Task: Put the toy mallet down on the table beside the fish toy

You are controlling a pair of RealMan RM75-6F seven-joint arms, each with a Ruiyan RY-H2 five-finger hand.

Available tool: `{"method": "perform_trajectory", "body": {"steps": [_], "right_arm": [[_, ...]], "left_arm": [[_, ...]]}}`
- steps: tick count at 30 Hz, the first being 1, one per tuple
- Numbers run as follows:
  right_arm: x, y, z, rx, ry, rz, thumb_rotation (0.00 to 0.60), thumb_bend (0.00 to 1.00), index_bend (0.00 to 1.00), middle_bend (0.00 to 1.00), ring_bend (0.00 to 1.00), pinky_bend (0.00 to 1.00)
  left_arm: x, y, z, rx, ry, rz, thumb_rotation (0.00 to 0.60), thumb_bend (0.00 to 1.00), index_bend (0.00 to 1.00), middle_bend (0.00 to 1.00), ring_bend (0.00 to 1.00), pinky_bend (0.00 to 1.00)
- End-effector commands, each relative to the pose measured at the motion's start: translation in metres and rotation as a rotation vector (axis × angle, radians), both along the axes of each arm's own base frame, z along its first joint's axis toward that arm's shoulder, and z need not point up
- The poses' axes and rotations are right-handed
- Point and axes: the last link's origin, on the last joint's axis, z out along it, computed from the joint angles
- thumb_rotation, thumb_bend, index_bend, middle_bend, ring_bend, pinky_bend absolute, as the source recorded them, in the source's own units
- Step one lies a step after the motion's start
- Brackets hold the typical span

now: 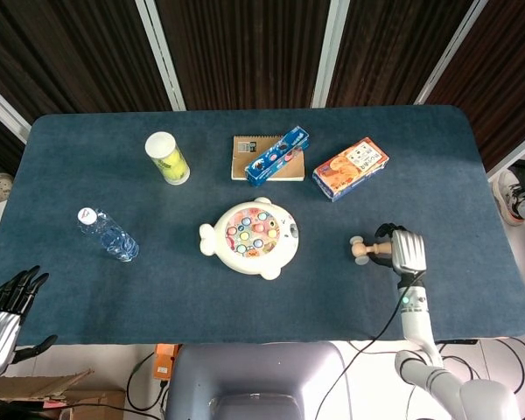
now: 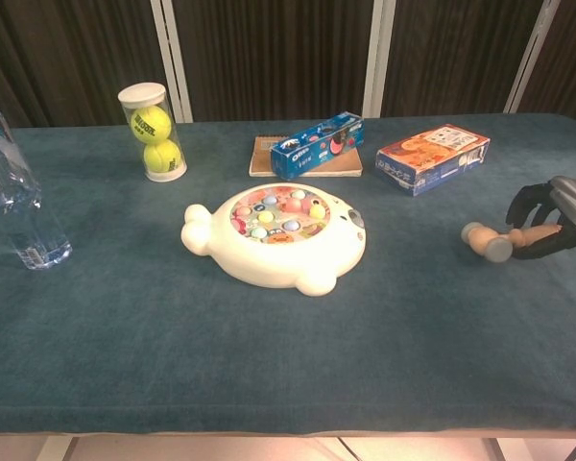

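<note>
The toy mallet (image 1: 363, 250), wooden with a pale head (image 2: 487, 242), lies low over the blue table (image 1: 157, 289) to the right of the fish toy. My right hand (image 1: 406, 250) grips the handle's far end, with its fingers (image 2: 520, 204) arched over the handle. The white fish toy (image 1: 250, 237) with coloured pegs sits at the table's middle (image 2: 278, 235), about a hand's width left of the mallet head. My left hand (image 1: 9, 302) hangs off the table's front left corner, fingers extended and holding nothing.
A tube of tennis balls (image 1: 167, 157) and a water bottle (image 1: 109, 236) are on the left. At the back lie a notebook (image 1: 245, 156) with a blue biscuit box (image 1: 277, 156) on it and an orange box (image 1: 350, 168). Bare cloth surrounds the mallet.
</note>
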Motion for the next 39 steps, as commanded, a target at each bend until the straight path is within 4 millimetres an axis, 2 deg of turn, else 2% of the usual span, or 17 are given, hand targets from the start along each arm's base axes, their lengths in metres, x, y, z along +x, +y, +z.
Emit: {"method": "perform_trajectory", "body": {"steps": [1,8,17,31,39], "right_arm": [[0.000,-0.009,0.008,0.004,-0.083,-0.062,0.600,0.24,0.46,0.42,0.36,0.53],[0.003,-0.015,0.016,0.034,-0.127,-0.113,0.600,0.24,0.40,0.37,0.32,0.49],[0.003,-0.020,0.018,0.095,-0.089,-0.157,0.600,0.24,0.28,0.28,0.22,0.39],[0.008,-0.030,0.026,0.092,-0.092,-0.181,0.600,0.21,0.21,0.22,0.15,0.32],[0.006,-0.029,0.027,0.095,-0.081,-0.177,0.600,0.21,0.20,0.22,0.14,0.32]], "left_arm": [[0.000,0.000,0.000,0.001,0.001,0.001,0.600,0.08,0.00,0.00,0.00,0.15],[-0.001,0.001,0.001,0.003,0.001,0.004,0.600,0.08,0.00,0.00,0.00,0.15],[-0.001,0.002,0.000,0.001,0.005,0.010,0.600,0.08,0.00,0.00,0.00,0.15],[-0.001,0.004,-0.001,0.001,0.010,0.019,0.600,0.08,0.00,0.00,0.00,0.15],[-0.002,0.005,-0.001,0.004,0.010,0.022,0.600,0.08,0.00,0.00,0.00,0.15]]}}
